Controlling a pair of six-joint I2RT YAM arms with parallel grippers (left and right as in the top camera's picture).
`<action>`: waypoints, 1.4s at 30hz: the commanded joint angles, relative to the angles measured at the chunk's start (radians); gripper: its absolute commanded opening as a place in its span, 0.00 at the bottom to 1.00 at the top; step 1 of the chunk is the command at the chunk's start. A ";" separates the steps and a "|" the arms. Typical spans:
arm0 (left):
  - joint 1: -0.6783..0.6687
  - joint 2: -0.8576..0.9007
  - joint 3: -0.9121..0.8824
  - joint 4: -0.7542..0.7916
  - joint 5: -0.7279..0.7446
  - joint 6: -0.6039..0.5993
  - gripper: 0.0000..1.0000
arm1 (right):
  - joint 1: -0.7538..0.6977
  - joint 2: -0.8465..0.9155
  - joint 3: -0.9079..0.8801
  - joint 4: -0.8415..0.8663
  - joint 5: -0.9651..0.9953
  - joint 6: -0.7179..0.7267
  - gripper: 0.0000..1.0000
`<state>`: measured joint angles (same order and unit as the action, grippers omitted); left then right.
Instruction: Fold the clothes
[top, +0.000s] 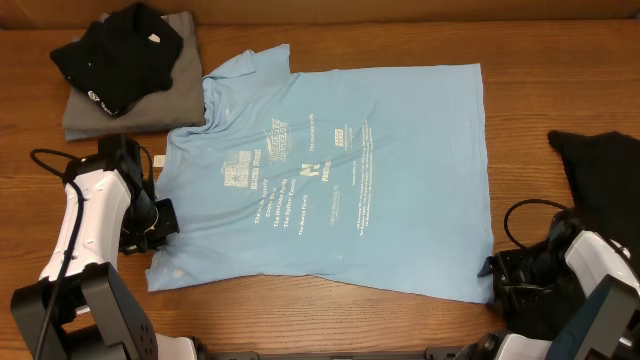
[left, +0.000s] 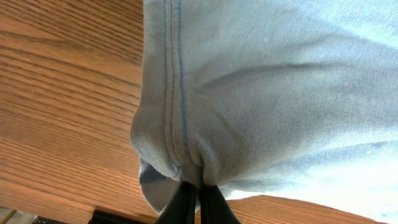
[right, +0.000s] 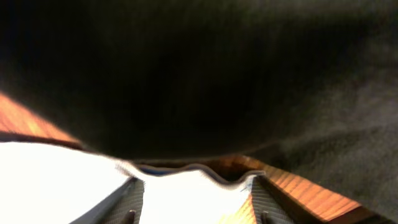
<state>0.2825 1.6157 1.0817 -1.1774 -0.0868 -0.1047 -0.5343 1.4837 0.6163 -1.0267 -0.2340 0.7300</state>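
Observation:
A light blue T-shirt (top: 330, 170) with white print lies spread flat on the wooden table (top: 560, 80), collar toward the upper left. My left gripper (top: 160, 228) is at the shirt's lower left edge. In the left wrist view it (left: 198, 190) is shut on a bunched fold of the stitched blue edge (left: 177, 124). My right gripper (top: 492, 268) is at the shirt's lower right corner. In the right wrist view its fingers (right: 196, 202) are open, with the shirt's wavy hem (right: 186, 186) lying between them.
A pile of black and grey clothes (top: 125, 60) sits at the back left, next to the shirt's collar. A black garment (top: 600, 165) lies at the right edge and fills the top of the right wrist view (right: 199, 74).

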 joint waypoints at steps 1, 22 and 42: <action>0.005 -0.015 0.015 0.003 -0.001 -0.014 0.04 | 0.010 0.004 -0.030 0.037 0.018 -0.005 0.43; 0.005 -0.015 0.015 0.000 -0.002 -0.014 0.04 | 0.010 -0.036 -0.021 -0.027 -0.031 -0.101 0.66; 0.005 -0.015 0.015 0.012 0.002 -0.011 0.04 | 0.011 -0.227 -0.022 -0.091 -0.081 -0.096 0.58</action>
<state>0.2825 1.6157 1.0817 -1.1713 -0.0868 -0.1047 -0.5285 1.2690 0.5926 -1.1187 -0.3099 0.6136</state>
